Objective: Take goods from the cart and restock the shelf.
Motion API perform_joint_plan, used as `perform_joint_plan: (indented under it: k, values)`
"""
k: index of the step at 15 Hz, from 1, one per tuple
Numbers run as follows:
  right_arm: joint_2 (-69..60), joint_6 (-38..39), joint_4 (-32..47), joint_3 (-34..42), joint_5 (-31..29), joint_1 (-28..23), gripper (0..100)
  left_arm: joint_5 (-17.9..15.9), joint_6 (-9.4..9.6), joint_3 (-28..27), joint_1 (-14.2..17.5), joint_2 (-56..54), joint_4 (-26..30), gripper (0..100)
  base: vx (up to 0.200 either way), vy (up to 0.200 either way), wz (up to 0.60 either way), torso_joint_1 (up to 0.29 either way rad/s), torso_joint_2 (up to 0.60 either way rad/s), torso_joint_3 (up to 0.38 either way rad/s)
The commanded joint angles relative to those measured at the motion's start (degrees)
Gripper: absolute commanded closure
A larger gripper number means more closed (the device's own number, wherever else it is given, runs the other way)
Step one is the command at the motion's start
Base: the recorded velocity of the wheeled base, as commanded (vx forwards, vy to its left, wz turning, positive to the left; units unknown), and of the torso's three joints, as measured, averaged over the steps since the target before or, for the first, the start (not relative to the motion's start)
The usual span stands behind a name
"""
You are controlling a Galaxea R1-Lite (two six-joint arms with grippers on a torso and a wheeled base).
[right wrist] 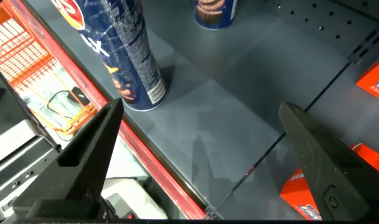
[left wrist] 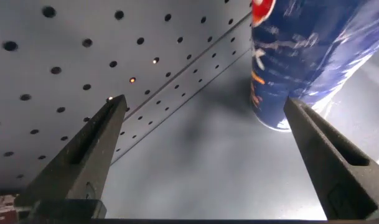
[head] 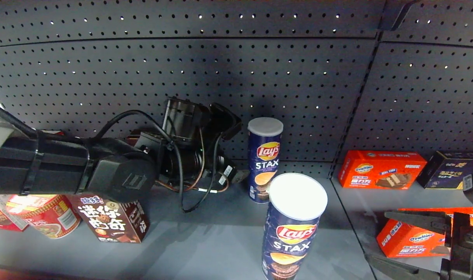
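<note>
On the grey shelf [head: 205, 241] two blue chip cans stand upright, long axis vertical, white lids pointing up. The back can [head: 264, 159] is near the perforated wall [head: 259, 77]. The front can [head: 294, 227] stands apart from it, by the shelf's front edge. The left gripper [head: 236, 149] is just beside the back can, its fingers spread wide and holding nothing. The right gripper [head: 378, 236] is also spread and empty, to the right of the front can, near an orange box [head: 405, 239].
</note>
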Motion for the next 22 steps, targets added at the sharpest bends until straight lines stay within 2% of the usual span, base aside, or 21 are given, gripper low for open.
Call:
perform_joint_plan:
  k: [1, 15, 19, 22]
  values:
    - [0.07, -0.04, -0.01, -0.09, 0.06, 0.02, 0, 0.04, -0.01, -0.37, -0.08, 0.93, 0.01, 0, 0.0, 0.0, 0.0, 0.0, 0.0, 0.0]
    - [0.07, -0.13, -0.1, 0.09, 0.14, 0.28, 0, -0.13, -0.01, -2.04, -0.17, 4.09, -0.08, 0, 0.0, 0.0, 0.0, 0.0, 0.0, 0.0]
    - [1.65, -0.39, -0.01, -0.18, -0.03, 0.9, 0, 0.13, -0.27, -0.37, -0.52, 2.07, -0.78, 0, 0.0, 0.0, 0.0, 0.0, 0.0, 0.0]
    - [4.64, -0.83, 0.08, -0.35, -2.4, 3.8, 0, 0.13, -0.27, 4.29, -0.52, -2.94, -0.87, 0, 0.0, 0.0, 0.0, 0.0, 0.0, 0.0]
